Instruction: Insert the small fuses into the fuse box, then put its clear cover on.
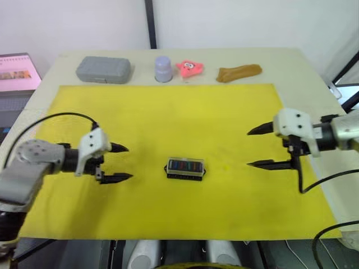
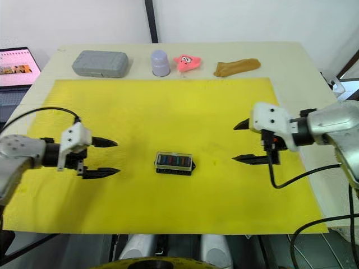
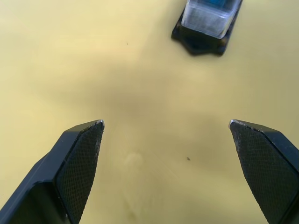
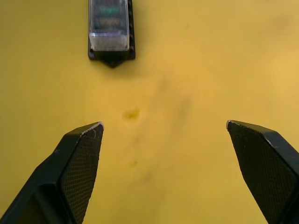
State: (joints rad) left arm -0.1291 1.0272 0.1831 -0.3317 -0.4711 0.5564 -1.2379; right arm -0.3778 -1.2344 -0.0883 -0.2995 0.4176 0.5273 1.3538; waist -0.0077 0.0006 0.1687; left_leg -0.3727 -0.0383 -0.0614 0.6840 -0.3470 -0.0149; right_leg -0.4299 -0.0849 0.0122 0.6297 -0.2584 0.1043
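Observation:
The black fuse box [image 1: 184,168] lies in the middle of the yellow mat [image 1: 168,112]. The clear cover [image 4: 108,25] sits on top of it, and small fuses [image 2: 174,161] show as coloured bits through the lid. My left gripper [image 1: 123,163] hovers open to the box's left, a short gap away, nothing between its fingers. My right gripper [image 1: 259,147] stands open to the box's right, also apart from it and holding nothing. In the left wrist view the box [image 3: 204,28] lies ahead of the spread fingertips [image 3: 84,154].
Along the table's far edge stand a grey case [image 1: 104,69], a small lavender cup [image 1: 163,68], a pink star toy [image 1: 189,68] and a brown lump [image 1: 239,73]. A laptop screen [image 1: 18,73] sits off the table at the far left. Cables trail from both arms.

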